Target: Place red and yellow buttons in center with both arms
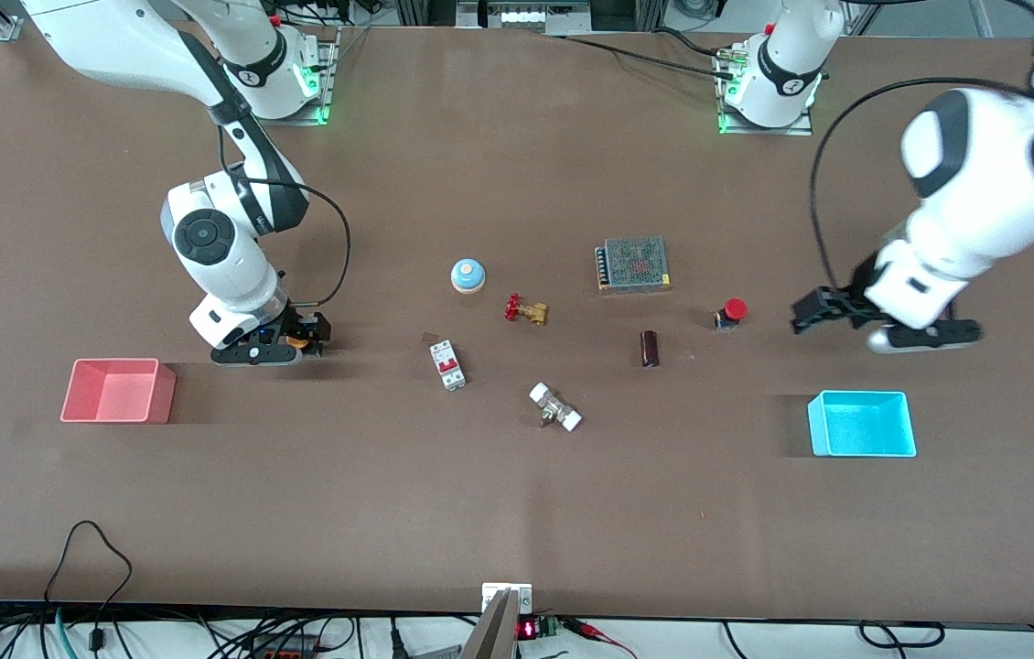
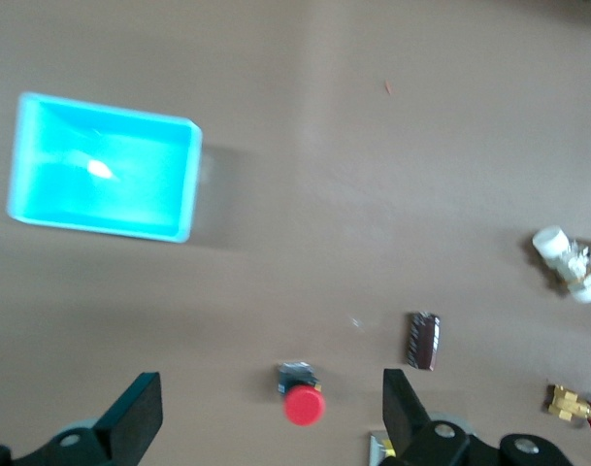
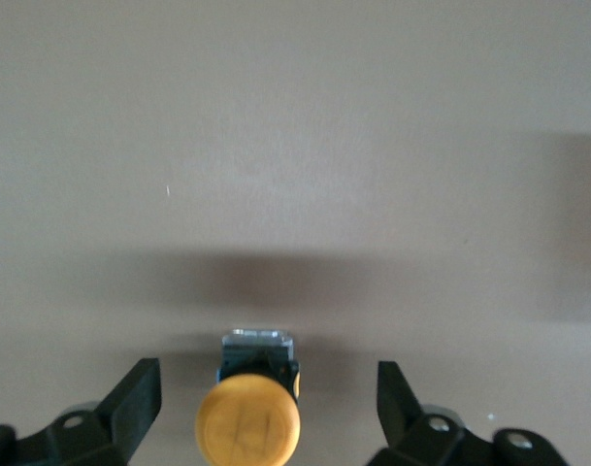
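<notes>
The red button (image 1: 733, 312) (image 2: 303, 402) stands on the table toward the left arm's end, beside a dark cylinder. My left gripper (image 1: 924, 336) (image 2: 271, 400) hangs in the air over the table near the cyan bin. It is open and empty, and the red button shows well below, between its fingers (image 2: 138, 416). The yellow button (image 1: 298, 340) (image 3: 248, 423) stands on the table toward the right arm's end. My right gripper (image 1: 284, 346) (image 3: 266, 390) is low around it and open, with a gap on each side of the cap.
A blue-domed bell (image 1: 468, 275), brass valve (image 1: 526, 309), mesh-topped box (image 1: 633, 264), circuit breaker (image 1: 447, 364), white-capped fitting (image 1: 555, 407) and dark cylinder (image 1: 650, 349) lie mid-table. The pink bin (image 1: 119, 391) and cyan bin (image 1: 862, 423) (image 2: 103, 167) sit toward the ends.
</notes>
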`<state>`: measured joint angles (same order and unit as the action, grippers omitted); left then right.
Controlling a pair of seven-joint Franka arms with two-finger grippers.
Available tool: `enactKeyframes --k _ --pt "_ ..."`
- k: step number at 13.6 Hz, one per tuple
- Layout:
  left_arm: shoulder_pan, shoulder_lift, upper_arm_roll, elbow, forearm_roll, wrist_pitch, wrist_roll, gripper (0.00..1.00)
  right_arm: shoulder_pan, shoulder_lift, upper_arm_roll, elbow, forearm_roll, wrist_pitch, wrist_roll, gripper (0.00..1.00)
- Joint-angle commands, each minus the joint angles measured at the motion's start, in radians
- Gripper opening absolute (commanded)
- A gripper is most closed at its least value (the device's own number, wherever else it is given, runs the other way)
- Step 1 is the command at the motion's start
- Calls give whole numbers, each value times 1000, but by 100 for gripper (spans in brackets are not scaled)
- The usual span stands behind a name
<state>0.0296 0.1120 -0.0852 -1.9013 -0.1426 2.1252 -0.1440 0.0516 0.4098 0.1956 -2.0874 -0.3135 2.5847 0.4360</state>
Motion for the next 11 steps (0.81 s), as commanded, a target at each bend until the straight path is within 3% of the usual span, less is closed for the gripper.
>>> enactKeyframes --k 1,5,7,11 --pt "1 32 33 100 20 -56 50 100 -9 -57 4 53 16 -76 12 100" --pt "4 34 38 266 109 -281 50 100 -16 -163 -2 300 296 -514 -190 100" --pt "15 28 38 303 109 -362 50 100 -27 -199 -44 412 312 -697 -226 100" --pt "27 -12 35 301 93 -372 57 100 -26 -246 -162 579 330 -993 -229 100"
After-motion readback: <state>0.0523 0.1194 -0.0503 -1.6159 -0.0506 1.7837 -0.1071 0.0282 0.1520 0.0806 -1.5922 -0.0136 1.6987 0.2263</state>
